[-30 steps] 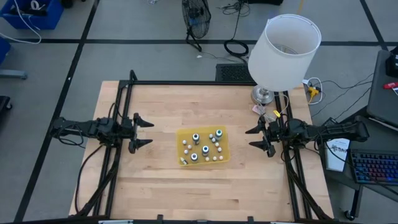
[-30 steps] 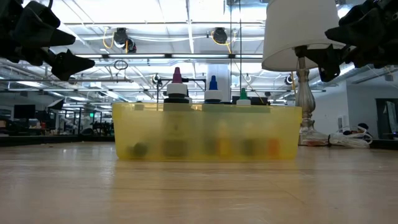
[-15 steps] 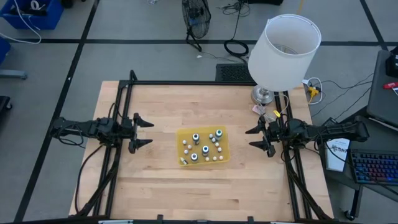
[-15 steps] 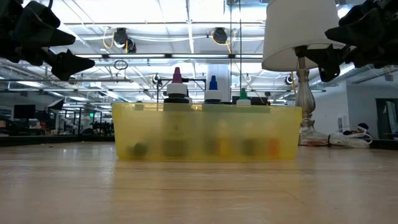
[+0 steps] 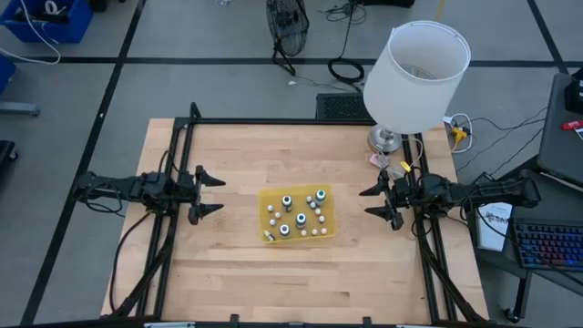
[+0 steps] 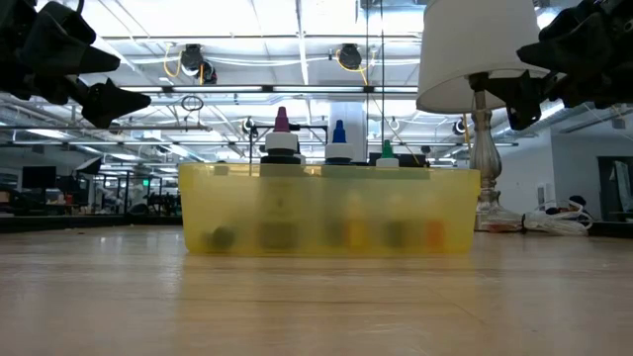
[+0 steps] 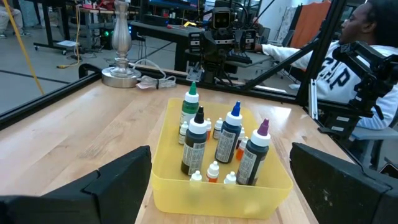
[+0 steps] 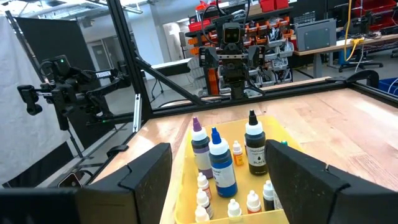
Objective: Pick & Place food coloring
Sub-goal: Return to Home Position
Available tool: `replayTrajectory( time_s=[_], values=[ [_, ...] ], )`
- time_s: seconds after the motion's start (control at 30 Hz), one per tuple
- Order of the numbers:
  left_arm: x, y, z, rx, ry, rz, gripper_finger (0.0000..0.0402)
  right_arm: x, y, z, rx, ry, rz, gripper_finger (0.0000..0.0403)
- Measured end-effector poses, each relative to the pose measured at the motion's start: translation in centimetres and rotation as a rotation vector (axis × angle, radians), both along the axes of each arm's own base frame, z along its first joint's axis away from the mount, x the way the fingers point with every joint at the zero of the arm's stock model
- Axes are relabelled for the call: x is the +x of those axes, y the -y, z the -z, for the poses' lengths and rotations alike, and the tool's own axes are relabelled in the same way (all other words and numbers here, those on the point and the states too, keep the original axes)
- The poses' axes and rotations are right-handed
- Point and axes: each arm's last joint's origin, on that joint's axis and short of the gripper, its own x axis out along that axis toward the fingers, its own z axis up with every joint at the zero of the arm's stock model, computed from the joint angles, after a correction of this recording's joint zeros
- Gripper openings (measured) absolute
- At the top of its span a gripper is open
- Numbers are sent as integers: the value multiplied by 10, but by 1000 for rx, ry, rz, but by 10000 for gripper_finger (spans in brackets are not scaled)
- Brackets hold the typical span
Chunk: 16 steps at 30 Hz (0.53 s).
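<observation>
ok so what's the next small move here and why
Probably no further pick. The food coloring bottles stand inside the yellow container, and I see none outside it. The left gripper and right gripper hang open and empty on either side of it, pulled back, so I'd just park both arms where they are.

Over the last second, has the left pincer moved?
No. In the high view the left pincer keeps the same gap to the yellow container.
</observation>
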Motion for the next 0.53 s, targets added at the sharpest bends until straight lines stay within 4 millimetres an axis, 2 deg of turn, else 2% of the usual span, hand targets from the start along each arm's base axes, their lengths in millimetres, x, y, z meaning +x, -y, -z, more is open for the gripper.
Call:
replayTrajectory(
  time_s=[0.53],
  values=[
    [0,0,0,0,0,0,379,0,0,0,0,0,0,246]
  ],
)
